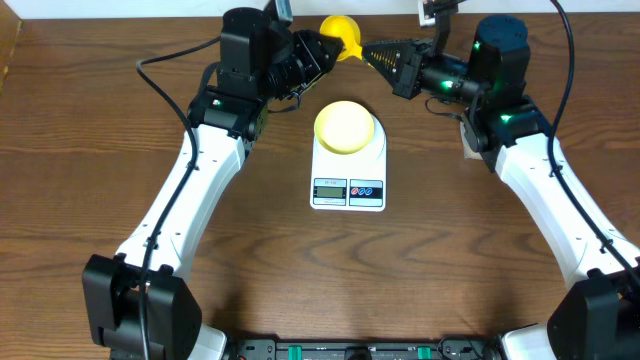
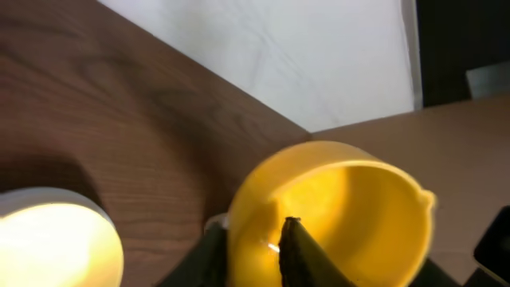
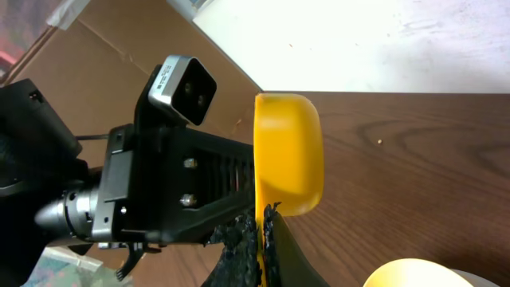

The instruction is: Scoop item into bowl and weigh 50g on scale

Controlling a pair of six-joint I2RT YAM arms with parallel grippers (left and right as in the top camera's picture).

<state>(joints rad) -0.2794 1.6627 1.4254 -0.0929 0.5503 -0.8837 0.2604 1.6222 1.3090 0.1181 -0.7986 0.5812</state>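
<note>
Sitting at the centre of the overhead view, the white scale (image 1: 347, 168) lies flat on the brown wooden table (image 1: 90, 150), its grey display (image 1: 329, 190) and buttons (image 1: 366, 189) toward the bottom of the frame; the pale yellow-green bowl (image 1: 346, 127) stands on the platform at the scale's upper end, covering most of its width; above it, at the top centre, both arms meet at a bright yellow scoop (image 1: 338, 30), near the bowl but apart from it; the left gripper (image 1: 327, 47) meets the scoop from the upper left and the right gripper (image 1: 368, 50) from the upper right, their tips just beside each other; in the left wrist view the scoop's cup fills the lower middle, open side toward the camera, and the dark fingers (image 2: 301, 253) straddle its wall, one inside the cup and one outside, still closing on the plastic (at the rim, as far as this view shows); the bowl's bright edge shows at the lower left of that frame; in the right wrist view the scoop stands edge-on at centre; the right jaws lie together at the bottom centre, tips touching the scoop's lower edge, and whether a sliver of handle is caught between them cannot be told; the left arm's black gripper body, with its small wrist camera (image 3: 183, 84), fills the left of that frame.
</note>
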